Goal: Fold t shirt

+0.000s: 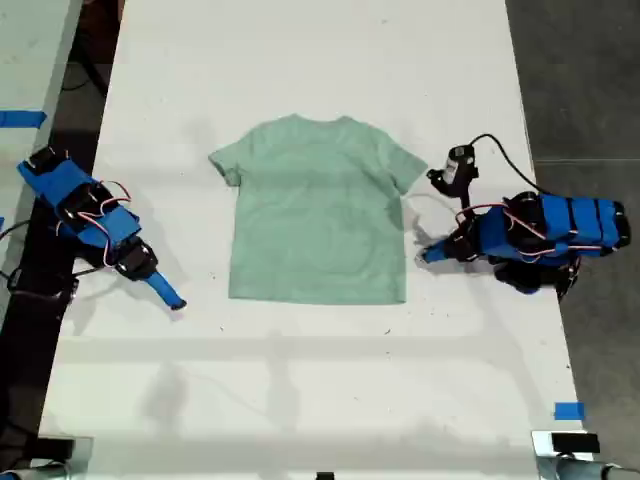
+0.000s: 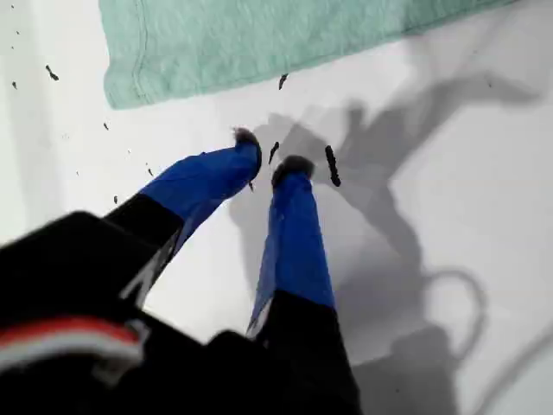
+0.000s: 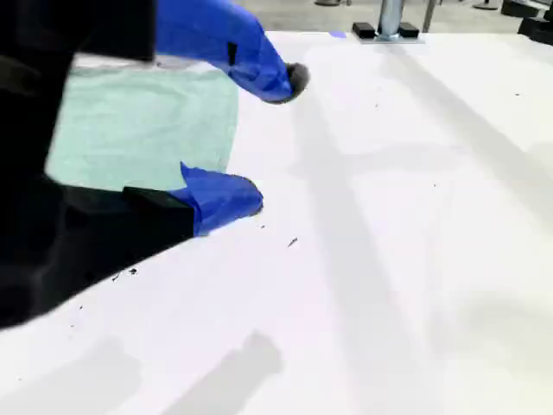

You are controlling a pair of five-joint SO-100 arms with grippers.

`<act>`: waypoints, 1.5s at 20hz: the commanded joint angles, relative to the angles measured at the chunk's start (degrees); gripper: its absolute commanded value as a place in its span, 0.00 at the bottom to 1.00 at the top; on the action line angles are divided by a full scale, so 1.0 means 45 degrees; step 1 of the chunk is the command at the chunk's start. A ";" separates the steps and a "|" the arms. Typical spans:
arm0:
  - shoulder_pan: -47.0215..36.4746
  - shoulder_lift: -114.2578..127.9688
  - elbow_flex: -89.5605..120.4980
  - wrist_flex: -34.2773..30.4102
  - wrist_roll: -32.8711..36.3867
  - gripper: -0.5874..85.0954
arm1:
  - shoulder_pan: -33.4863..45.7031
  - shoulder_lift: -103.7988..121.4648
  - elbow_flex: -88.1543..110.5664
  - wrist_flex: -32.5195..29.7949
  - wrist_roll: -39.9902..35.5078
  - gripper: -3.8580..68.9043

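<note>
The pale mint-green t shirt (image 1: pixel 318 210) lies flat and spread on the white table (image 1: pixel 300 380), with its neck toward the exterior view's top. My first gripper (image 1: pixel 425 256) rests on the table just off the shirt's lower hem corner on the exterior view's right. It is slightly open (image 2: pixel 270 154) and holds nothing, a short way from the shirt (image 2: pixel 259 43). My second gripper (image 1: pixel 175 300) sits on the exterior view's left, clear of the hem. Its jaws stand partly open (image 3: pixel 272 138) and empty, with the shirt (image 3: pixel 147 121) beyond them.
A small black-and-white device (image 1: pixel 458 165) with a looping cable sits by the shirt's sleeve on the exterior view's right. Blue tape (image 1: pixel 568 410) marks the table near its lower corner there. A metal stand (image 3: pixel 389 17) rises at the table edge. Dark floor borders both sides.
</note>
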 commanded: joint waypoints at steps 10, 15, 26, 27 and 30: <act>-0.3848 0.0059 0.0234 -0.0703 0.4258 0.16 | -0.0586 0.0391 0.0391 -0.0332 1.0039 0.26; -0.6426 0.0059 0.0234 -0.0703 0.4258 0.16 | 0.0488 0.0215 -0.0625 -0.4375 0.6445 0.06; -0.7578 0.0059 0.0234 -0.0703 0.4258 0.16 | 0.9785 -2.0703 -1.7676 0.0488 0.1191 0.48; -0.7559 0.0059 0.0234 -0.0703 0.4258 0.16 | 1.0156 -2.1484 -1.7852 0.0176 0.1172 0.44; -0.7559 0.0059 0.0234 -0.0703 0.4258 0.16 | 1.0742 -2.2656 -1.7832 -0.0684 0.1426 0.33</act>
